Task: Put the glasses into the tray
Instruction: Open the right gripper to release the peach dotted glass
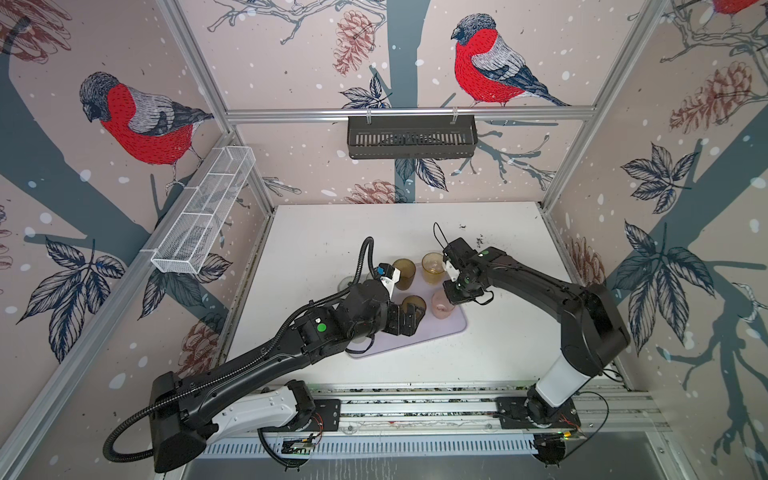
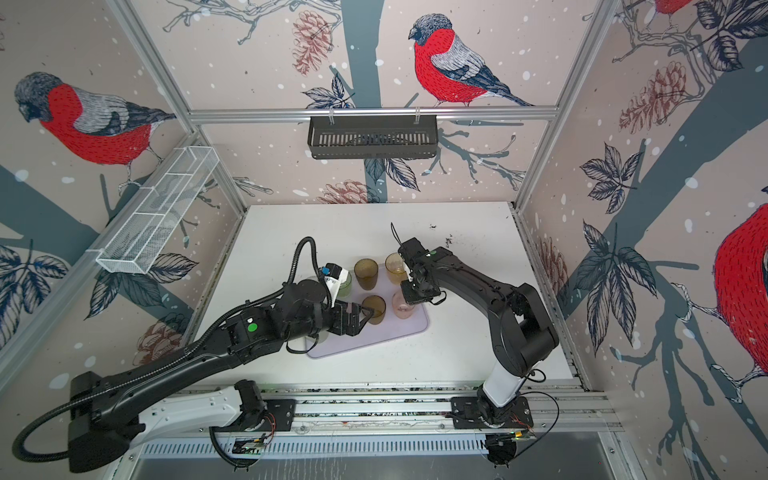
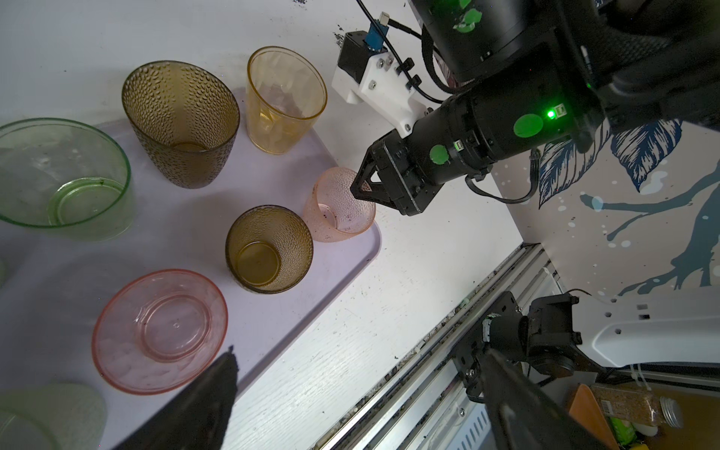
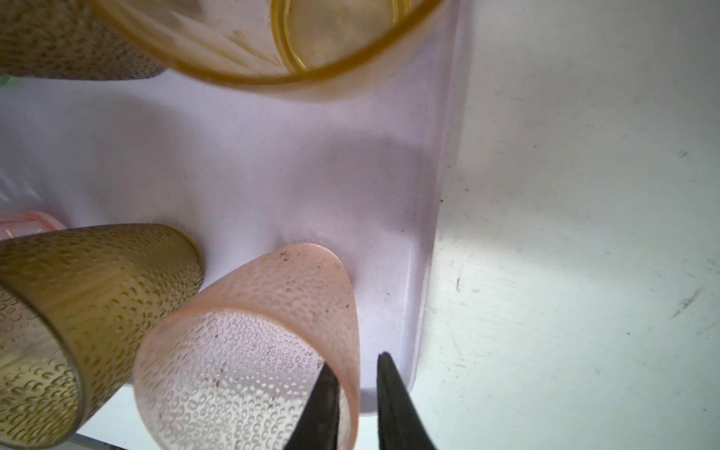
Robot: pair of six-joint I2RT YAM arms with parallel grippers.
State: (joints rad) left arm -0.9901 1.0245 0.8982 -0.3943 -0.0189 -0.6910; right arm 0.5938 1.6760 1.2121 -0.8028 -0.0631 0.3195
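Both top views: white worktop (image 1: 511,357) carrying the lavender tray (image 1: 436,336), set askew. Over the tray, left end effector (image 2: 365,319), jaws spread wide and empty, just beside a short dark brown glass (image 2: 374,309). At the tray's near corner, right end effector (image 4: 354,360) straddles the rim of the peach-pink glass (image 4: 253,350): one finger inside, one outside, jaws narrowly parted, outer finger off the wall. That glass stands on the tray. Left wrist view: tall brown glass (image 3: 179,124), amber glass (image 3: 286,99), green glass (image 3: 62,179), wide pink glass (image 3: 159,331), all upright on the tray
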